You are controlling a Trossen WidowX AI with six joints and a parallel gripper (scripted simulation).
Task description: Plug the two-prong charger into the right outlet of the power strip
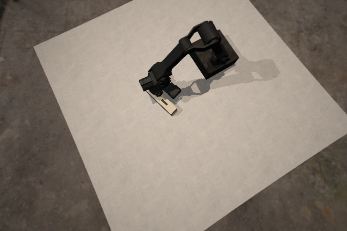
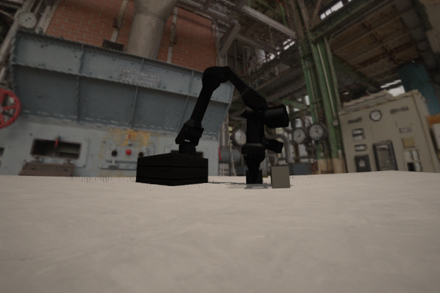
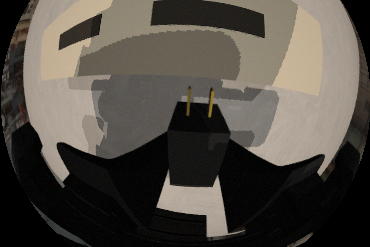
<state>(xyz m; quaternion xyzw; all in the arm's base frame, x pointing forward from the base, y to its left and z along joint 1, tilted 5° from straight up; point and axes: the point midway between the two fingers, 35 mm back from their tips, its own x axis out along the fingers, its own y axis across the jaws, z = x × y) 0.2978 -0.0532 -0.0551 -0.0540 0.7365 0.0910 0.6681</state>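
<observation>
My gripper (image 2: 254, 169) (image 3: 194, 136) is shut on the black charger (image 2: 254, 179) (image 3: 194, 163). Its two gold prongs (image 3: 189, 102) (image 3: 211, 103) point away from the wrist camera, clear of any outlet. The cream power strip (image 1: 171, 109) (image 2: 280, 177) (image 3: 305, 58) lies just beyond the prongs in the wrist view. It has two dark outlets: a wide one (image 3: 207, 17) near the middle of that view and a smaller-looking one (image 3: 80, 31) to its left. The charger is low and beside the strip in the exterior view. In the top view the arm hides the charger and part of the strip.
The arm's dark base block (image 1: 202, 60) (image 2: 172, 169) stands on the pale square surface (image 1: 173, 170) (image 2: 220, 234). The arm reaches from it towards the strip. Arm shadows cross the strip and the surface in front of it.
</observation>
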